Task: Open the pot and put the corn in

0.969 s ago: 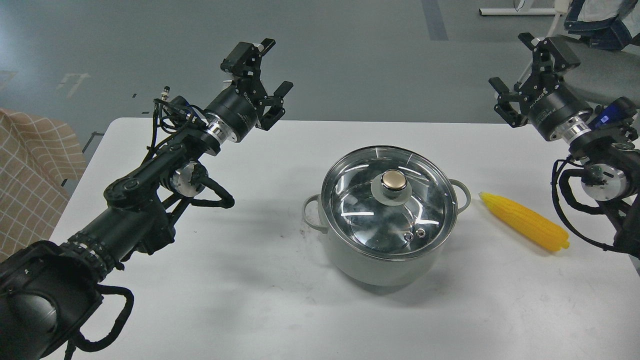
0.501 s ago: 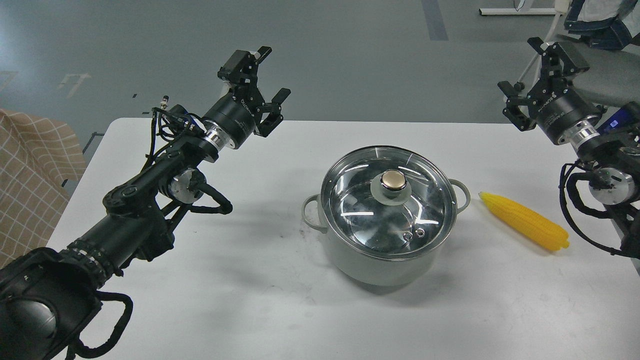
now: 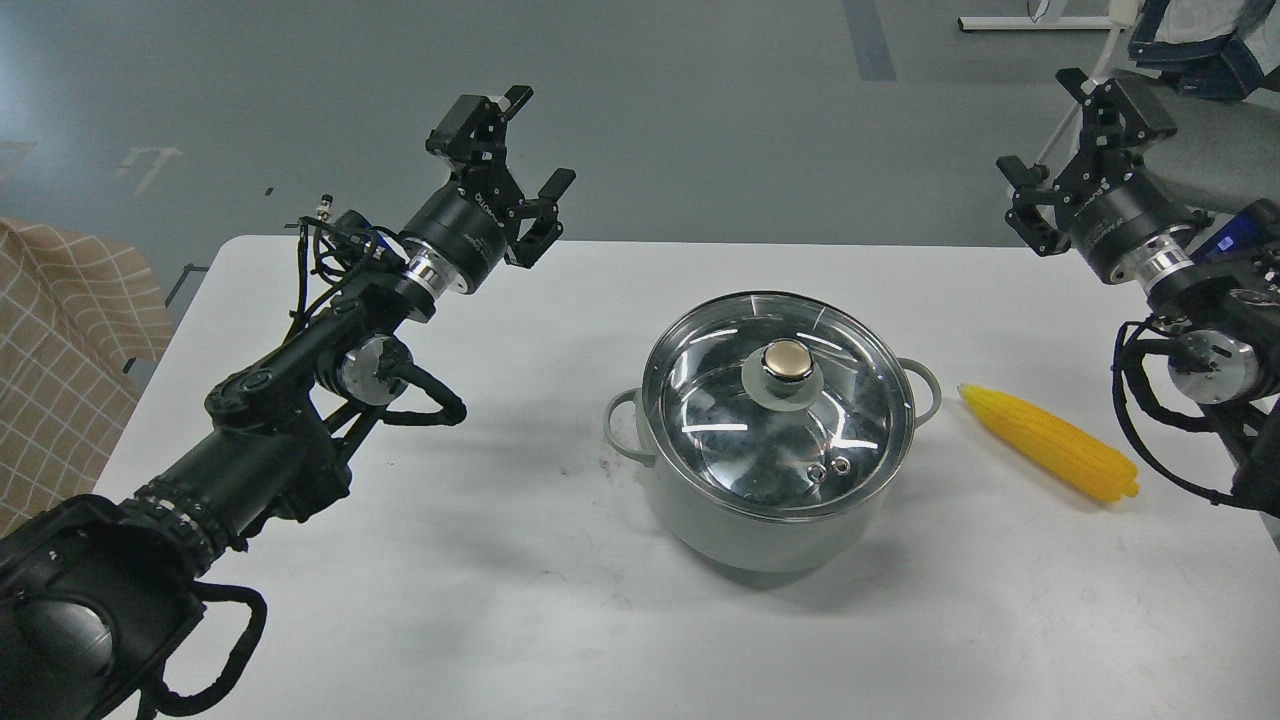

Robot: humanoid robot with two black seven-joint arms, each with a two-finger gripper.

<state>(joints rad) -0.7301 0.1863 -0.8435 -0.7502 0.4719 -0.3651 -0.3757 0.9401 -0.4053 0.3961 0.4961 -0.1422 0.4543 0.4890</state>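
The white desk (image 3: 480, 600) carries two things — the lidded pot (image 3: 760, 520) and, just beside it, the corn (image 3: 1050, 457).

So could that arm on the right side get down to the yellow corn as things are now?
Probably yes. The corn lies bare on the table, right of the pot, with nothing on or over it. The right tool hangs open and empty above the far right corner, with nothing in between.
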